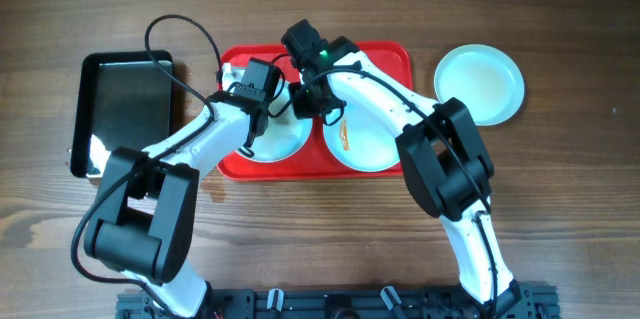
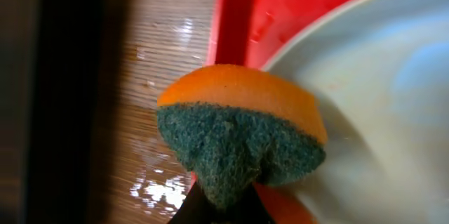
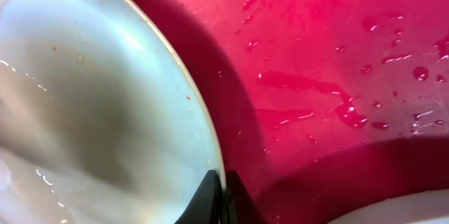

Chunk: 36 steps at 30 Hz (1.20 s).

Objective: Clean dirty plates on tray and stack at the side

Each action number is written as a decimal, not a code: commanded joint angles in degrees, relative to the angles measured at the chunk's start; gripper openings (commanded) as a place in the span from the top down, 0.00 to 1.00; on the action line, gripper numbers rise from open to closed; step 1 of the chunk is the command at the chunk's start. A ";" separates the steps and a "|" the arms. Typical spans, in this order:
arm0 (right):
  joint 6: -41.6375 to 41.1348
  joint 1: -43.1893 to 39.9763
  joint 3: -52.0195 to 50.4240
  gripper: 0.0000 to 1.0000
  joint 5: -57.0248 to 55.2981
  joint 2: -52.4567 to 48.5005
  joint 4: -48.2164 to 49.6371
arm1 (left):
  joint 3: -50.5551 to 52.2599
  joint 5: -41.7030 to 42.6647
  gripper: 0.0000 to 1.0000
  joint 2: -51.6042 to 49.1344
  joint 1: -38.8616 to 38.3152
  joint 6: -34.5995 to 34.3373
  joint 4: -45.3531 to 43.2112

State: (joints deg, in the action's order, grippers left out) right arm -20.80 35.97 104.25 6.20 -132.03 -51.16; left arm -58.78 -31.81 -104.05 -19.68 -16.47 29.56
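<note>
Showing what overhead hides: left end effector point(image 2: 223, 210) clamps a sponge point(image 2: 238, 140); right end effector point(image 3: 224, 199) pinches a plate point(image 3: 91, 97) rim.

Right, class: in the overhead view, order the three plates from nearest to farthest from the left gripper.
1. Left plate, on the red tray, right by the left gripper.
2. Middle plate, also on the tray.
3. Right plate, off the tray, far right.
</note>
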 commanded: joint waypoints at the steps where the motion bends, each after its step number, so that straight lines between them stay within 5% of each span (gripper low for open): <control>1: -0.26 -0.35 0.52 0.96 -2.43 -1.11 -0.50 | -1.57 -7.52 0.96 0.07 0.50 -1.14 0.24; 6: -0.35 -0.35 0.55 0.96 -2.43 -1.11 -0.20 | -3.52 -5.22 0.96 3.72 0.50 -8.72 0.24; 17: -0.22 -0.35 0.55 0.96 -5.31 5.97 -1.09 | -3.89 18.49 0.96 18.95 1.92 -16.17 4.50; 28: 3.56 0.33 0.55 0.96 -37.29 18.75 -4.42 | -3.85 19.02 0.96 25.94 5.75 -16.17 21.14; 36: 12.13 7.06 0.48 0.96 -50.42 20.48 -3.58 | -3.80 19.45 0.96 25.94 5.77 -16.17 22.75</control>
State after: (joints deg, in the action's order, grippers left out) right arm -14.15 38.68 104.25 -35.57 -112.92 -55.22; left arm -61.78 -13.28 -78.74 -14.17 -32.08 51.88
